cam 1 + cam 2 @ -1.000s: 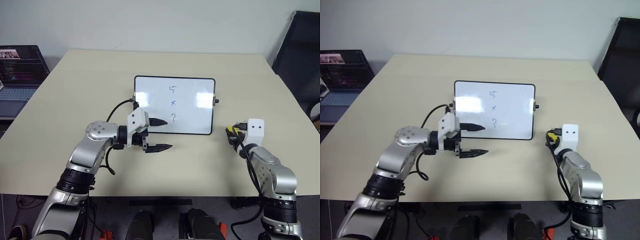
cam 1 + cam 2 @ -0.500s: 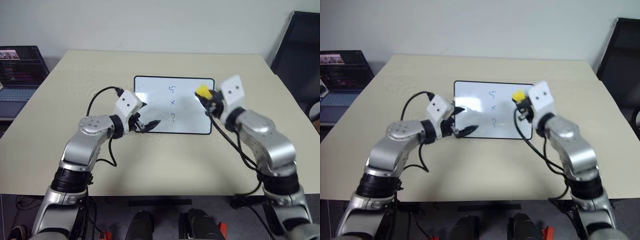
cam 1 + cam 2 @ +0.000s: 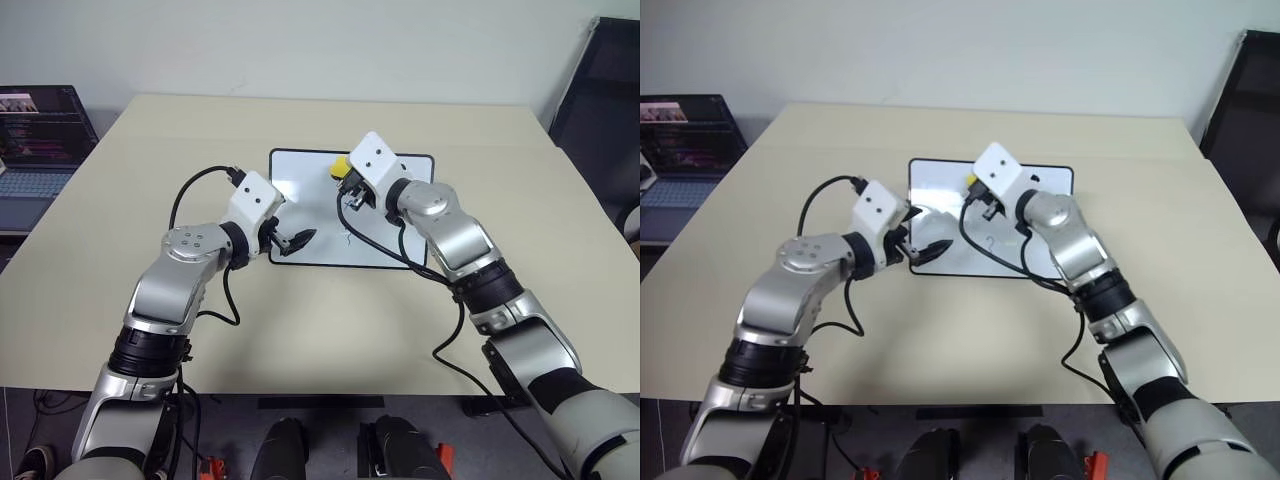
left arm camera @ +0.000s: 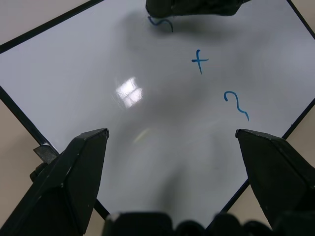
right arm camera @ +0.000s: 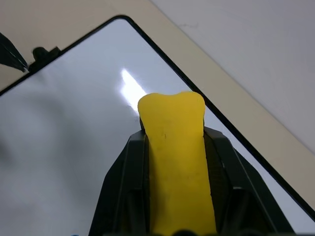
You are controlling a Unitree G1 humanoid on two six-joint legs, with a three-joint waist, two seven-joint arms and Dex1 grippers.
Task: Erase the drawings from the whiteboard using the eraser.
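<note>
The whiteboard [image 3: 300,185] lies flat on the table, black-framed. Three blue drawings show in the left wrist view: a squiggle [image 4: 161,22], a cross [image 4: 199,60] and a hooked mark [image 4: 236,104]. My right gripper [image 3: 350,185] is shut on the yellow eraser [image 5: 173,142], which hangs over the board's far middle [image 3: 341,165], right at the top squiggle. Whether it touches the surface I cannot tell. My left gripper [image 4: 171,135] stands open, its fingers spread wide over the board's near left part [image 3: 292,241], holding nothing.
The tan table [image 3: 540,285] stretches wide around the board. A laptop [image 3: 40,140] sits off to the left beyond the table edge. A black chair [image 3: 610,90] stands at the far right. Black cables loop off both wrists.
My right arm swung up and left from the table's right side, carrying the eraser to the board's far middle. The left gripper turned toward the board and edged forward over its left part.
</note>
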